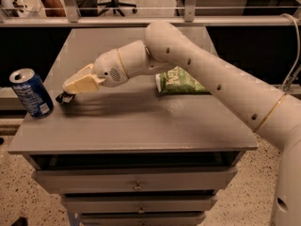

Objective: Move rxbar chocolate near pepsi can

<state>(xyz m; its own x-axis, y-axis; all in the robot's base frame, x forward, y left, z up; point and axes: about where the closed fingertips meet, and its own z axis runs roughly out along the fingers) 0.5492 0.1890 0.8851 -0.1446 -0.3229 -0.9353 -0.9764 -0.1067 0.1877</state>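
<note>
Camera view: gripper (67, 93) releases rxbar chocolate (63, 98) near pepsi can (31, 93), green snack bag (181, 82) behind arm (211, 76).

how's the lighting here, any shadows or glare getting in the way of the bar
Camera view: light falls from above, so the arm and gripper, near the table's left edge, throw a soft shadow on the tabletop; the black bar at the gripper's tip looks dark beside it; the can top has a mild sheen, no harsh glare.
</note>
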